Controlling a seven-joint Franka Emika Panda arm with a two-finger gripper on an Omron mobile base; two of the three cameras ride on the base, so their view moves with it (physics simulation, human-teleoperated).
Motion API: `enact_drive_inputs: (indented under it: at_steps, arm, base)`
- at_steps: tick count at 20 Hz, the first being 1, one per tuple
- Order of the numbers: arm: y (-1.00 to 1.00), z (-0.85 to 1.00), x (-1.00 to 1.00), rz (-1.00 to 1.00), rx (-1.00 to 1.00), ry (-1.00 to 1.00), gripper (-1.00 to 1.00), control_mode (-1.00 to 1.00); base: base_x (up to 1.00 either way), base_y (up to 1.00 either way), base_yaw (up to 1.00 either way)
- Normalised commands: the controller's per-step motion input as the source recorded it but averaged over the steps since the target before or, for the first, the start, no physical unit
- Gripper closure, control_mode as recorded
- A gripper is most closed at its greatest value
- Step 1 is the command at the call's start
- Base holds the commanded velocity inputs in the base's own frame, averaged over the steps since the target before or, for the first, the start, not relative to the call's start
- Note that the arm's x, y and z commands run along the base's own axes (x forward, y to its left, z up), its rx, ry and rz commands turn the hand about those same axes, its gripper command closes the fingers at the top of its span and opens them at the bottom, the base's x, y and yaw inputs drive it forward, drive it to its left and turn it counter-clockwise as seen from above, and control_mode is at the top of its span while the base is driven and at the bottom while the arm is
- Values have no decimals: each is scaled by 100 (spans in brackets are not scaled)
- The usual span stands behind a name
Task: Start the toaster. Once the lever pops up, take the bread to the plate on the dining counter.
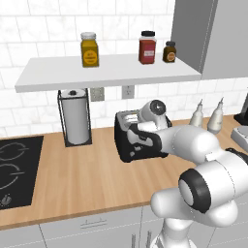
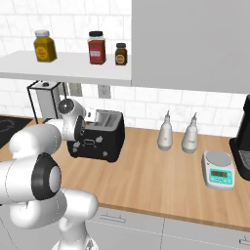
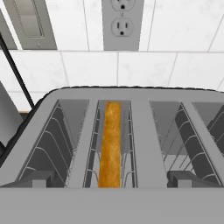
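Looking down into the toaster (image 3: 131, 131), we see the bread (image 3: 110, 144) upright in its middle slot; the toaster sits on the wood counter (image 1: 87, 179) right of the paper towels (image 1: 76, 116). Whether our fingers are apart, we cannot tell.

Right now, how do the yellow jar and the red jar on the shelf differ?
The yellow jar has a pale lid; the red jar has a black one. The yellow jar stands toward the shelf's left, the red jar farther right, beside a smaller dark jar. Both stand upright and carry labels.
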Motion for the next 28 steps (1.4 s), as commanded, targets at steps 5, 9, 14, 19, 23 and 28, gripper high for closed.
enact_drive_inputs:
  at_steps: [5,9,14,19,23,28]
  arm:
    - [0,0,0,0,0,0,-100,-100]
    - [0,0,0,0,0,0,-100,-100]
    - [0,0,0,0,0,0,-100,-100]
    - [0,0,0,0,0,0,-100,-100]
    - [0,0,0,0,0,0,-100,-100]
    - [0,0,0,0,0,0,-100,-100]
  base:
    - [0,0,0]
    - [0,0,0]
    - [0,0,0]
    - [0,0,0]
    - [0,0,0]
    - [0,0,0]
